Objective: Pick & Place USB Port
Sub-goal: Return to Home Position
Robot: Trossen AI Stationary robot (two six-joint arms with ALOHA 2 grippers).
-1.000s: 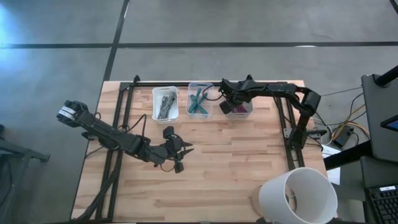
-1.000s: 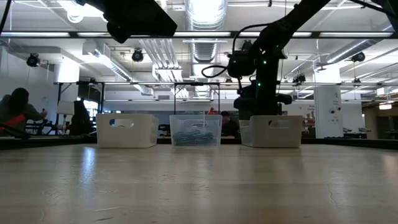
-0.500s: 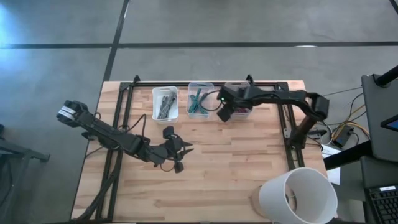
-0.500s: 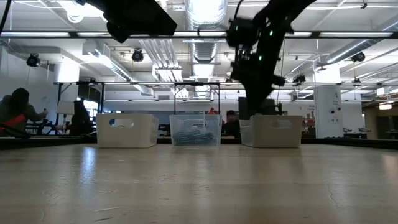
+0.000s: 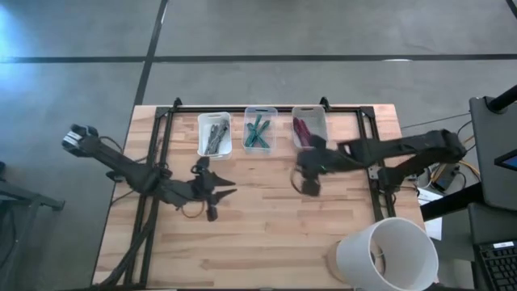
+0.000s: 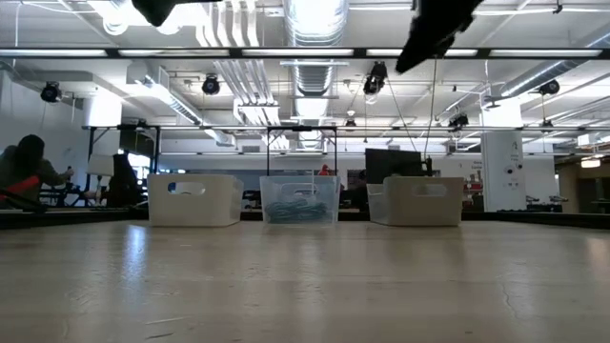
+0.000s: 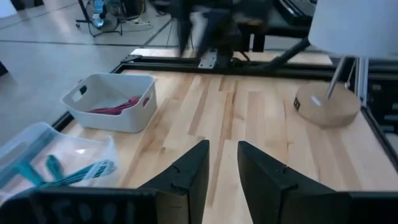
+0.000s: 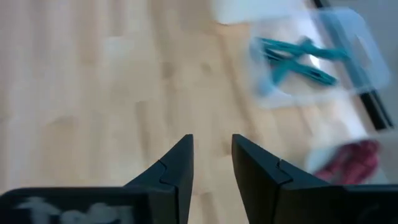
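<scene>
Grey concrete floor (image 5: 323,32) — bright ceiling lights (image 6: 315,19).

This is an open industrial lab: exposed ducts (image 6: 312,86) and strip lights (image 6: 534,52) are running overhead, a person (image 6: 24,164) is sitting in the background, and the table (image 5: 266,242) is standing on a concrete floor (image 5: 323,32).

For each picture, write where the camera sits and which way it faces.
High: over the table, straight down; left arm and right arm show.
Low: at tabletop height, facing three bins; arms at top edge.
Left wrist: on left arm, facing pink cables and lamp; left hand open.
Right wrist: on right arm, angled down at teal cables; right hand open.
Shared: both wrist views show teal and pink cables.
</scene>
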